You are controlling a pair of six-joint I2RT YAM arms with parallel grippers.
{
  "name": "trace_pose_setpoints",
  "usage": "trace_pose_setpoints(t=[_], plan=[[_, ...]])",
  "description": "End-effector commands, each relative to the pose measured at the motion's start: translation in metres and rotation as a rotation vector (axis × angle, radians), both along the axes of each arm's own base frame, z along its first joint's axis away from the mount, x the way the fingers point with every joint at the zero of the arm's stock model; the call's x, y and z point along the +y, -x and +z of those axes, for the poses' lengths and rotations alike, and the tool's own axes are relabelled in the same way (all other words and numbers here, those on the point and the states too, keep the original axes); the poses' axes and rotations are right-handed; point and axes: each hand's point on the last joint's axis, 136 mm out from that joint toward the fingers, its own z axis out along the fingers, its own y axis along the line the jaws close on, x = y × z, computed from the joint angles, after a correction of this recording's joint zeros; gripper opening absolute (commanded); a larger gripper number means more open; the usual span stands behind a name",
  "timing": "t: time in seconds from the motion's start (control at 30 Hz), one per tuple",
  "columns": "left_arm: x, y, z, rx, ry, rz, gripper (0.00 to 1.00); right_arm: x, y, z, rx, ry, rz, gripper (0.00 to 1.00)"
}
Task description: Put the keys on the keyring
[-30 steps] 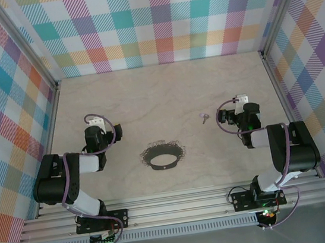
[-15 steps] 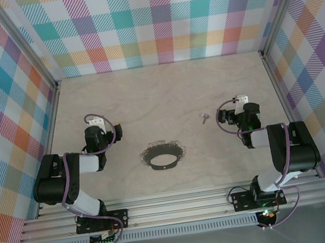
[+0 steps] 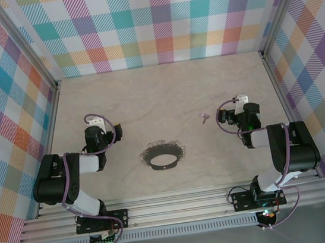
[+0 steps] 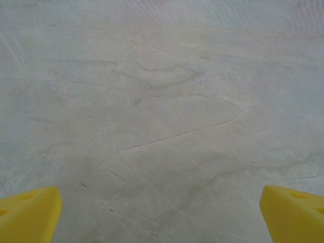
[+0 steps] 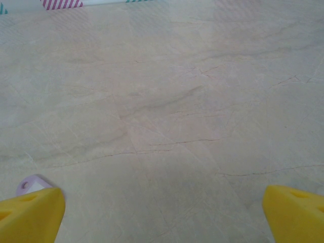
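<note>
The key [image 3: 204, 116] lies on the table [image 3: 164, 91] near the right gripper [image 5: 162, 217], right beside the keyring's purple tag. The left gripper [image 4: 162, 217] and the right one both gape wide — holding nothing.

On the table [image 3: 158, 92] you have a black lacy band lying flat about midway between the two arms, closer to the near edge than to the back wall [image 3: 149, 21]. The key [image 3: 204, 116] lies on the table behind the band and to its right, next to the keyring's purple tag. The right gripper [image 3: 242, 102] sits just right of the key; in its wrist view, the keyring's tag pokes out beside the left fingertip [image 5: 30, 212]. The left gripper [image 3: 95, 125] sits well left of the band, over bare table. Both arm bases stand on the rail [image 3: 174, 207] in front of the table.
</note>
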Motion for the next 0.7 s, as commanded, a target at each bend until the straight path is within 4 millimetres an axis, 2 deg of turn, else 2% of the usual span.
trace_pose_setpoints(t=[0.0, 0.1, 0.2, 0.37, 0.57, 0.67], plan=[[0.003, -0.006, 0.008, -0.021, 0.004, -0.002, 1.00, 0.002, -0.006, 0.015, -0.049, -0.007, 0.018, 1.00], [-0.001, -0.006, 0.014, -0.024, 0.004, -0.028, 1.00, -0.003, -0.002, 0.020, -0.074, -0.008, -0.015, 1.00], [-0.002, -0.010, 0.028, 0.016, -0.001, -0.035, 1.00, -0.008, 0.005, 0.037, -0.096, -0.008, -0.048, 1.00], [0.000, -0.010, 0.047, 0.033, -0.005, -0.014, 1.00, -0.010, 0.010, 0.047, 0.037, -0.043, -0.080, 1.00], [-0.004, -0.007, 0.073, 0.076, 0.068, 0.015, 1.00, -0.029, 0.013, 0.071, 0.108, -0.178, -0.274, 1.00], [-0.014, -0.004, 0.087, 0.092, 0.125, 0.009, 1.00, -0.023, 0.015, 0.084, 0.111, -0.211, -0.255, 1.00]])
